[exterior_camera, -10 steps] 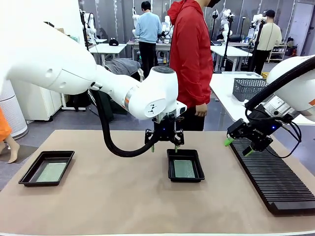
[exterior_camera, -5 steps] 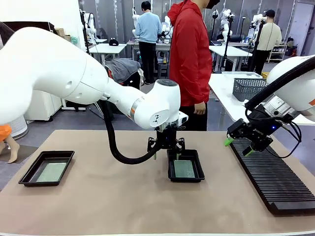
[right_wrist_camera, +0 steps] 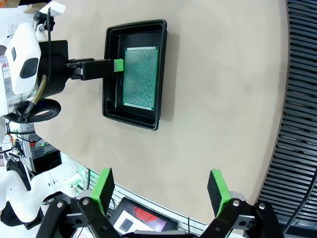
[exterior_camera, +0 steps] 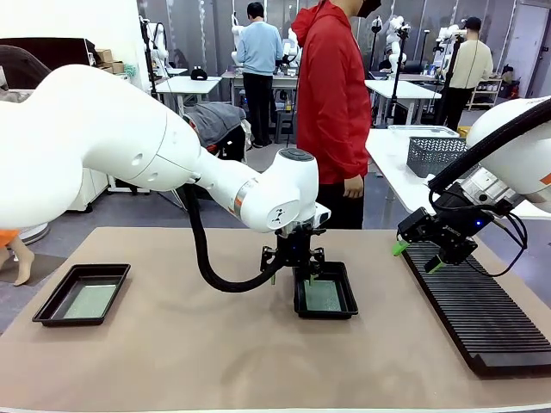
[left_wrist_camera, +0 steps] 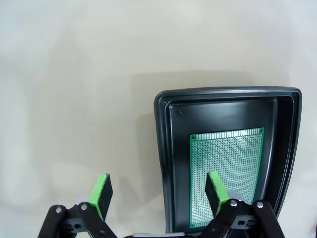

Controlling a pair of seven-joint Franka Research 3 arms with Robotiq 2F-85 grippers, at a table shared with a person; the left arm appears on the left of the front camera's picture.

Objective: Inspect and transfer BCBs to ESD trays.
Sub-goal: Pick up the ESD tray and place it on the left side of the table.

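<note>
A black ESD tray (exterior_camera: 345,308) lies mid-table with a green PCB (exterior_camera: 323,295) flat on its floor. My left gripper (exterior_camera: 294,274) hangs open, low over this tray's left rim. In the left wrist view the tray's wall (left_wrist_camera: 163,148) runs between my fingers; the right pad (left_wrist_camera: 215,187) is over the board (left_wrist_camera: 226,168), the left pad (left_wrist_camera: 102,191) over bare mat. A second tray (exterior_camera: 53,303) at the left holds another board (exterior_camera: 89,301). My right gripper (exterior_camera: 417,255) is open and empty above the rack's far end, and from its wrist (right_wrist_camera: 161,191) the middle tray (right_wrist_camera: 133,121) and board (right_wrist_camera: 141,77) show.
A long black ribbed rack (exterior_camera: 482,314) runs along the right side of the mat (exterior_camera: 215,361). A grey wire mesh basket (exterior_camera: 435,153) stands on the side table behind it. A person in a red jacket (exterior_camera: 334,103) stands at the far edge.
My left gripper has come down and slightly right, closer to the middle tray's left rim. The right arm has not moved.
</note>
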